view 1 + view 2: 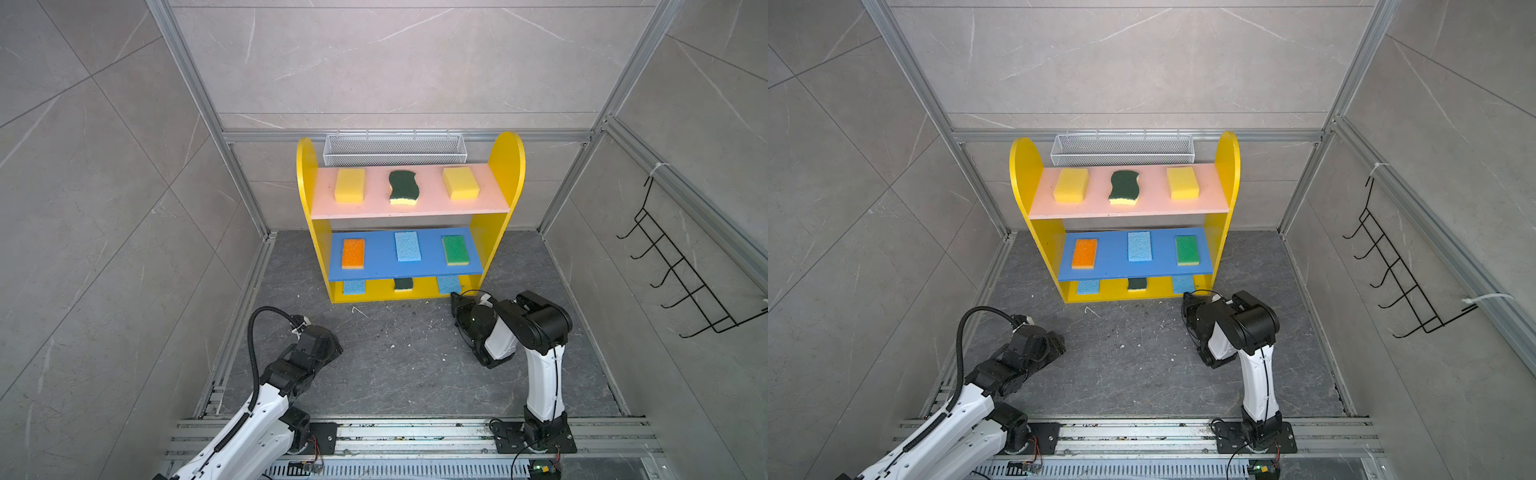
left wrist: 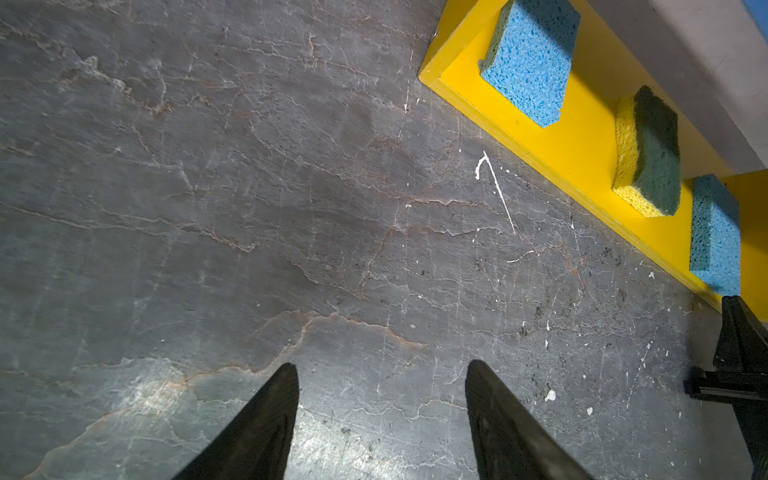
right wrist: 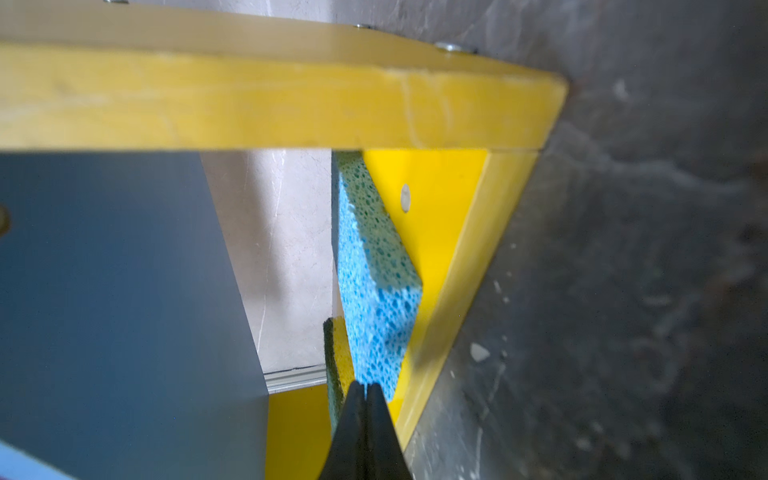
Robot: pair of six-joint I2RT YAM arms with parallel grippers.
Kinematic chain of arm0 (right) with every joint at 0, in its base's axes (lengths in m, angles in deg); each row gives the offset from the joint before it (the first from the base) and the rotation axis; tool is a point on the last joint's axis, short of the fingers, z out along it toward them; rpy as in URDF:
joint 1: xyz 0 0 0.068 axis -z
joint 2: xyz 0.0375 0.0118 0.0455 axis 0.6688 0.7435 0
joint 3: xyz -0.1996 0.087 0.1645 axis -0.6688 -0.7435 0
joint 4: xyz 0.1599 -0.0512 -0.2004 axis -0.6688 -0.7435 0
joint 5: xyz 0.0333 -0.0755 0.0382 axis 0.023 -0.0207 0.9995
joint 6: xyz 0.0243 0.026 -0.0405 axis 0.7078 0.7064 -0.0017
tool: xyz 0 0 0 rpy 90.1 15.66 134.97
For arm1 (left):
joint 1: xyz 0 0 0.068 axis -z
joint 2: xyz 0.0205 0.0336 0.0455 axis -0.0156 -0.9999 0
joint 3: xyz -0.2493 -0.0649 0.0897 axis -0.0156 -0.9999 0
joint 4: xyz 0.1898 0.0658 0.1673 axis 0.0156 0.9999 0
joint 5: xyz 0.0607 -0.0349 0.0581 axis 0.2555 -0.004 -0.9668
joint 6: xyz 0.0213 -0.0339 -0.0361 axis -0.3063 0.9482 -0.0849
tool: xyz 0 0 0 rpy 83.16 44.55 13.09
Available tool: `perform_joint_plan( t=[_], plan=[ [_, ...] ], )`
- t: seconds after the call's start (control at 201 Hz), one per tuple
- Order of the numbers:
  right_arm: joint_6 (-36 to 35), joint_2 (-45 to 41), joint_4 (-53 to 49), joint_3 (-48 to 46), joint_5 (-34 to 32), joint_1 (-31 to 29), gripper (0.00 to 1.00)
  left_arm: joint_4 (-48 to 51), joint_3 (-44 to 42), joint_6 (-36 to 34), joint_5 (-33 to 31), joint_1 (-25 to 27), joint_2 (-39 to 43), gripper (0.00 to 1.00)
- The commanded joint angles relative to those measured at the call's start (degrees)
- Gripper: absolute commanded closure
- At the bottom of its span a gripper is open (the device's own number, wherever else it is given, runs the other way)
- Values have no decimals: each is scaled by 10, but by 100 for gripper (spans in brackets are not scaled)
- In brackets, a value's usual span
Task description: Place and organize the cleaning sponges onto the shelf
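- The yellow shelf [image 1: 505, 166] is seen at the back of the dark surface [image 1: 395, 365]; all nine cleaning sponges [image 1: 1185, 250] are already placed on it, three per board.
- On the pink upper board [image 1: 428, 199] a wavy scourer [image 1: 402, 188] is laid between two thick yellow sponges [image 1: 350, 185]; on the blue middle board [image 1: 382, 259] an orange sponge [image 1: 353, 253], a light blue sponge [image 1: 407, 246] and a green sponge [image 1: 455, 249] are set in a row, well apart.
- On the yellow base [image 2: 582, 137] a second scourer [image 2: 656, 153] is flanked by the left blue sponge [image 2: 528, 62] and the right blue sponge [image 3: 374, 299], which is lying close to the front edge.
- The jaws of the right gripper [image 3: 365, 388] are pressed together with nothing between them, just in front of the right blue sponge; the jaws of the left gripper [image 2: 381, 365] are parted and empty above the bare surface.
- The sponges are judged light, soft and easily squeezed, with a porous, non-slippery skin. If one must be straightened, it is best taken across its long sides near the middle, with gentle closing; the thin blue ones are better nudged or taken by the front end.
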Motion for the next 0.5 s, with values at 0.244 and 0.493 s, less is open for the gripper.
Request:
perform_joint_plan(
  t=[0.244,0.493],
  plan=[
    [-31,11,-228,-32,25,1,100,3,-6,5,-14,1,7,33],
    [-38,0,-254,-25,30,0,100,2,-8,6,-14,1,4,33]
  ],
)
